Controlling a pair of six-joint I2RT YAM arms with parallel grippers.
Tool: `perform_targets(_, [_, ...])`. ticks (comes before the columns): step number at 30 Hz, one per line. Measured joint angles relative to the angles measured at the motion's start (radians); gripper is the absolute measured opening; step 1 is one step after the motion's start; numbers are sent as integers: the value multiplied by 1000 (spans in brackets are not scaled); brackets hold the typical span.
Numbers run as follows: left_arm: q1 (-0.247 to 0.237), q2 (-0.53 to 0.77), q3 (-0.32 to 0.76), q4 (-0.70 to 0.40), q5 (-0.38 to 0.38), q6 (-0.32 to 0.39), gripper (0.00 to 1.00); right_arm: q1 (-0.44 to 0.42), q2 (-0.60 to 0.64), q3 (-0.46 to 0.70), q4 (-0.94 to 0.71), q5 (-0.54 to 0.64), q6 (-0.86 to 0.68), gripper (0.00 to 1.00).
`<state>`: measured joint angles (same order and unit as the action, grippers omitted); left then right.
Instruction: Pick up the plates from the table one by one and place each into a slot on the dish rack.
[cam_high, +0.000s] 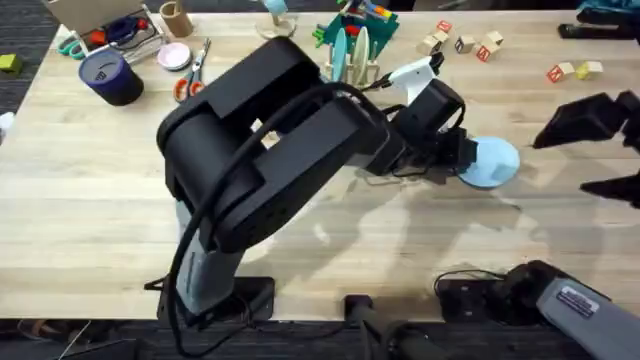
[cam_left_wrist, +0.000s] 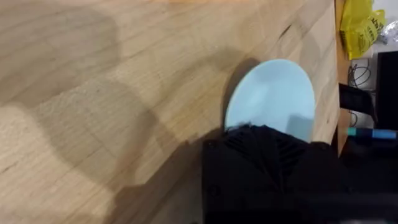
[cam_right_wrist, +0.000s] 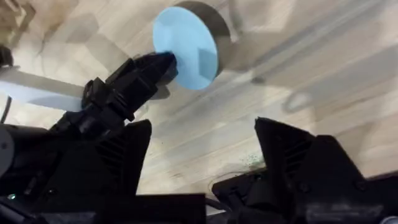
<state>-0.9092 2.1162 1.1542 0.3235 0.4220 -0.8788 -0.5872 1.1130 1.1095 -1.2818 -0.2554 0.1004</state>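
Here, left hand (cam_high: 462, 160) clamped on smooth pale-blue round plate (cam_high: 490, 163) over grainy wooden table (cam_high: 80, 200); right hand (cam_right_wrist: 202, 155) wide open.

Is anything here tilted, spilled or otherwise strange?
Nothing spilled or damaged. The light blue plate is tilted, one edge raised off the table at the left gripper; that fits picking it up.

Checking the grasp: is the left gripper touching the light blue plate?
Touching. The right wrist view shows the left gripper at the plate's edge.
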Motion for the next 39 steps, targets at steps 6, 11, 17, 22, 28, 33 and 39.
perform_targets(6, [0,0,3,-7,0,0,39,-53,0,-74,104,-55,-49,996])
perform_targets(11, [0,0,5,-10,0,0,39,-58,15,-125,190,-69,-64,996])
perform_targets(17, [0,0,5,-10,0,0,38,-58,114,-156,260,-83,-73,996])
perform_targets(22, [0,0,5,-10,0,0,38,-58,198,-157,288,-92,-87,996])
perform_targets(28, [0,0,5,-10,0,0,38,-58,310,-157,317,-168,-149,995])
perform_targets(33, [0,0,5,-10,0,0,38,-58,390,-157,335,-222,-194,995])
perform_targets(39, [0,0,5,-10,0,-4,39,-58,454,-157,381,-252,-222,995])
